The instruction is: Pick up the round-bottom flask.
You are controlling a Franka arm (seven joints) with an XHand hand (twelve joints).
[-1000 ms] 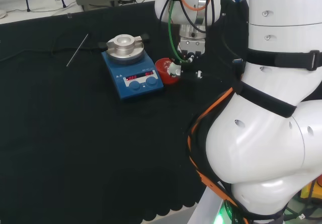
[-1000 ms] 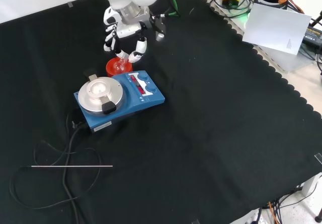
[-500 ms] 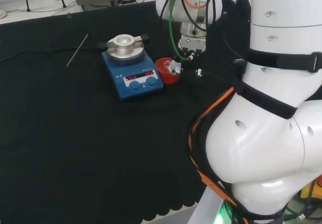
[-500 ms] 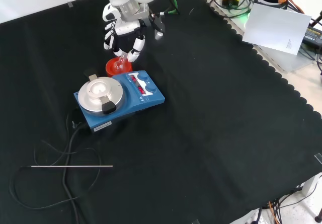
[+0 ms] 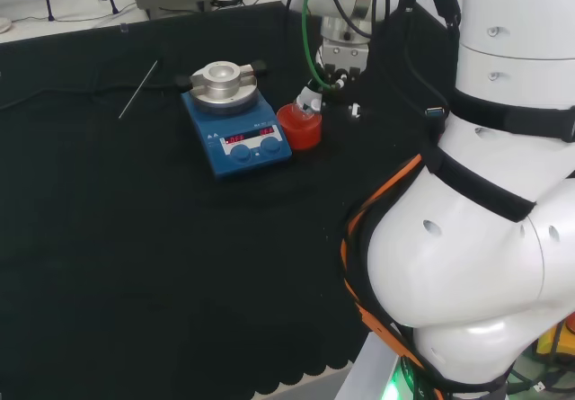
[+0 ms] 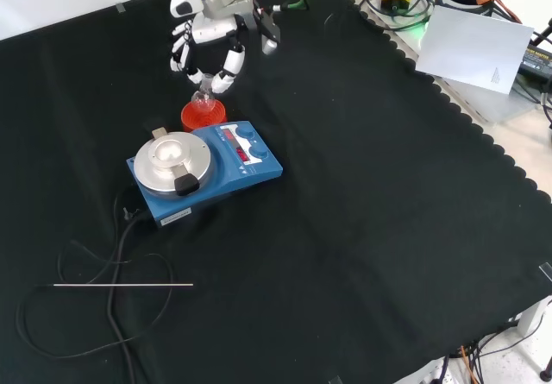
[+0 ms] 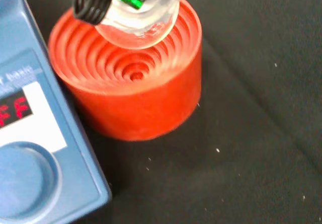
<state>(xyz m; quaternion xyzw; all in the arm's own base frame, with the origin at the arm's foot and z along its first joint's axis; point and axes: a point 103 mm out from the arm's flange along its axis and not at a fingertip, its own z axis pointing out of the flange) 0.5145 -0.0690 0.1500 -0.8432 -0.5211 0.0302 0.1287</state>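
The round-bottom flask (image 7: 140, 26) is clear glass and hangs just above a red ribbed stand (image 7: 136, 95), its round bottom off the ribs. In the front view the hand (image 6: 210, 32) comes in from the top, its fingers (image 6: 229, 63) curled round the neck of the flask (image 6: 203, 100), with the stand (image 6: 204, 115) below. In the head view the hand (image 5: 311, 100) sits right above the red stand (image 5: 301, 127), and the flask itself is hard to make out there.
A blue stirrer hotplate (image 6: 207, 170) with a round metal top stands right beside the stand, its black cable (image 6: 116, 254) looping over the cloth. A thin metal rod (image 6: 121, 286) lies near the cable. The arm's white links (image 5: 476, 202) fill the head view's right.
The hand has risen with the flask in its fingers. The flask has come up out of the red stand, whose ribbed top now shows.
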